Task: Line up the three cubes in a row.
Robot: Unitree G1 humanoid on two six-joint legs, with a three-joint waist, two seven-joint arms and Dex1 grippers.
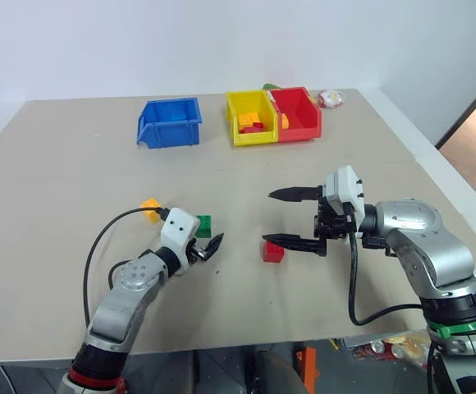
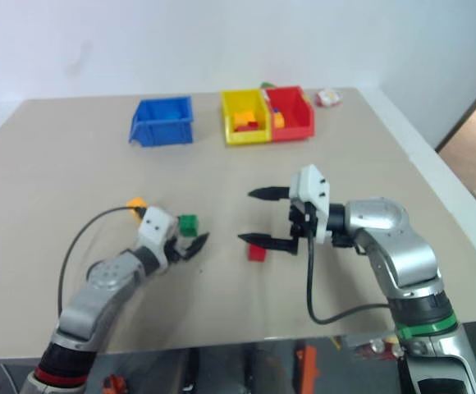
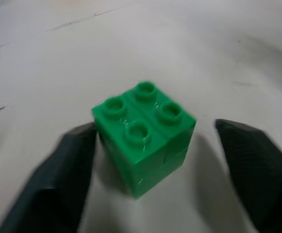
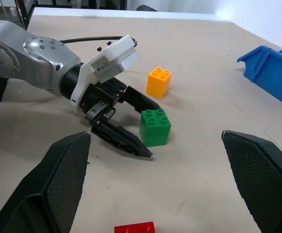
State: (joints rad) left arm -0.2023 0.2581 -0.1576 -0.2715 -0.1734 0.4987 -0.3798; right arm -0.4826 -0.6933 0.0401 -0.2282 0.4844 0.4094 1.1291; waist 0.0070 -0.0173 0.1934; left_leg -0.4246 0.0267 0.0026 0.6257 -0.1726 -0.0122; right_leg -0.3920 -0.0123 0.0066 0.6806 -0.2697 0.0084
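left fingers around the green cube, right fingers wide above the red one

the green cube [image 4: 155,127] stands on the table [image 1: 74,164], studs up, at the near left part of it. the left gripper [image 4: 140,127] lies low over the table with one finger [image 3: 65,167] on each side of this cube. in the left wrist view one finger seems to touch the side of the cube and the other finger stands a little apart from it, so the fingers are partly spread and do not pinch the cube.

the yellow-orange cube [image 4: 159,81] stands just beside, a little farther and more to the left than the green one, not touching it.

the red cube [image 1: 273,251] is to the right of the green one, well apart, near the middle of the table. the right gripper [image 1: 286,217] hangs above it and points to the left; its fingers are spread wide and hold nothing. the near finger is just over the red cube.

at the far side of the table stand a blue bin [image 1: 170,122], a yellow bin [image 1: 250,117] and a red bin [image 1: 297,113]; the yellow and red ones touch side by side and contain bricks.
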